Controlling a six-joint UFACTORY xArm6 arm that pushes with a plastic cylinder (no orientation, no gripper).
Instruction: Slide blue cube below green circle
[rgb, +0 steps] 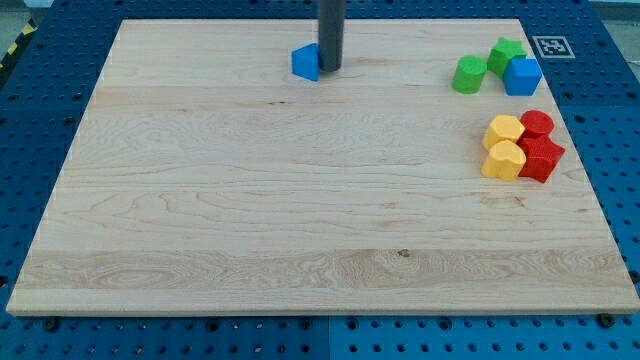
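Observation:
My tip (328, 68) rests near the top middle of the board, against the right side of a small blue triangle. The green circle (468, 75) lies at the top right. A blue cube (523, 76) sits just right of it, with a small gap between them. A green star (506, 51) lies just above that gap and touches the cube.
Two yellow blocks (504, 130) (503, 160) and two red blocks (537, 124) (542, 159) are clustered at the right edge, below the green and blue group. The wooden board (300, 220) lies on a blue pegboard table.

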